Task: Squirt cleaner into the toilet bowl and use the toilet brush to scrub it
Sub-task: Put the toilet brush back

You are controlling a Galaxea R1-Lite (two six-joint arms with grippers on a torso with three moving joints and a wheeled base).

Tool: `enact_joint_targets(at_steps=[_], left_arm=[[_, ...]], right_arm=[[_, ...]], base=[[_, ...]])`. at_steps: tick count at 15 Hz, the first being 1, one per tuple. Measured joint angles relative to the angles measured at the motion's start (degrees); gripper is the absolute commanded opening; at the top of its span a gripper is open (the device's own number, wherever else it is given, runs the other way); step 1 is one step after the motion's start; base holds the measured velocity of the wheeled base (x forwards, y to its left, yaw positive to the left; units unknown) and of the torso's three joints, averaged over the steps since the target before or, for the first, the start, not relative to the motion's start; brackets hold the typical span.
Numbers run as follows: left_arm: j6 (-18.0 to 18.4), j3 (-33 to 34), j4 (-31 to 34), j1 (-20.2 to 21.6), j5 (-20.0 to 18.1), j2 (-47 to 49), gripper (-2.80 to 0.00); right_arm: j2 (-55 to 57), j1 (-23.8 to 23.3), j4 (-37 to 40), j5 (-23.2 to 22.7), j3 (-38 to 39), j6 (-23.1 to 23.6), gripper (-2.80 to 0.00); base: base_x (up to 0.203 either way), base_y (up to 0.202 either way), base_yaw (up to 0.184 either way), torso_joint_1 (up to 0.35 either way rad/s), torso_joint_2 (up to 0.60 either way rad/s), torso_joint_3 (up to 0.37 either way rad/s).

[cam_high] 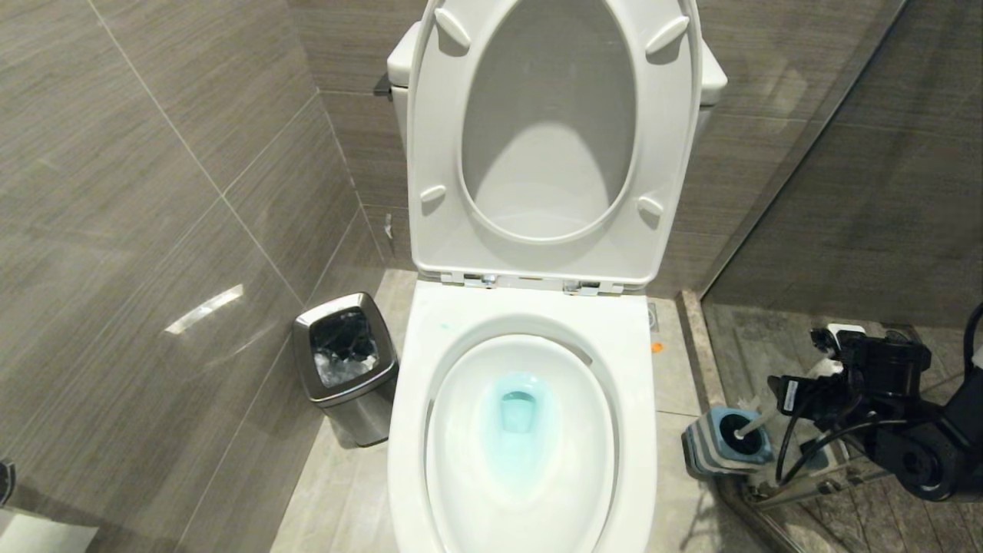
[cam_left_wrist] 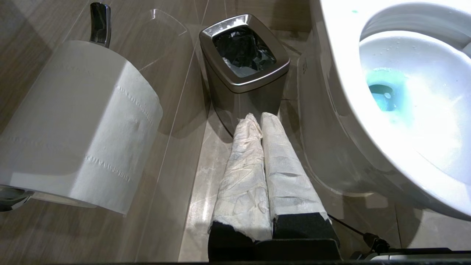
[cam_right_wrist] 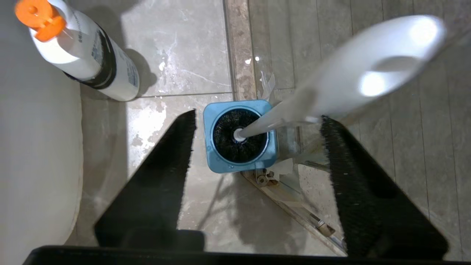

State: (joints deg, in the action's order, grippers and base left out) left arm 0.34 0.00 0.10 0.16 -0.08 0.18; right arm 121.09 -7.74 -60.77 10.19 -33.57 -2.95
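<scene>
Two grippers, only one at work: your right gripper (cam_right_wrist: 257, 121) hangs above the toilet brush (cam_right_wrist: 241, 135), jaws spread wide either side of its white handle, gripping nothing. The brush stands head-down in its blue holder (cam_high: 726, 442) on the floor, just beside the toilet bowl (cam_high: 522, 430), where turquoise cleaner (cam_high: 518, 418) already pools. Your left gripper (cam_left_wrist: 257, 119) sits closed and empty near the steel bin (cam_left_wrist: 244, 62).

White toilet bowl (cam_high: 630, 461), turquoise cleaner (cam_high: 518, 430), blk-bristled toilet brush (cam_right_wrist: 239, 136), blue holder (cam_right_wrist: 217, 162), steel bin (cam_high: 349, 392)
</scene>
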Motion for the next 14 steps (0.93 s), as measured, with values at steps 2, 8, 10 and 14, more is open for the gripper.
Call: enact_joint_targets(at_steps=[2, 8, 10, 14], left_arm=[[-0.01, 0.00, -0.01, -0.09, -0.02, 0.00, -2.80], [-0.01, 0.00, 0.00, -0.03, -0.02, 0.00, -2.80], [0.02, 0.00, 0.00, -0.09, -0.02, 0.00, -2.80], [-0.03, 0.00, 0.00, -0.06, -0.02, 0.00, -2.80]], right_arm=[[-1.55, 0.50, 0.22, -0.60, 0.75, 0.06, 0.00], [-8.94, 4.08, 1.21, -2.65, 8.84, 0.15, 0.00], [-12.13, 5.70, 2.42, -2.73, 10.79, 0.13, 0.00], [-20.08, 8.18, 6.60, -2.71, 10.73, 0.31, 0.00]], base=[[0.000, 0.000, 0.000, 0.000, 0.00, 0.000], [0.000, 0.000, 0.000, 0.000, 0.00, 0.000], [0.000, 0.000, 0.000, 0.000, 0.00, 0.000], [0.000, 0.000, 0.000, 0.000, 0.00, 0.000]])
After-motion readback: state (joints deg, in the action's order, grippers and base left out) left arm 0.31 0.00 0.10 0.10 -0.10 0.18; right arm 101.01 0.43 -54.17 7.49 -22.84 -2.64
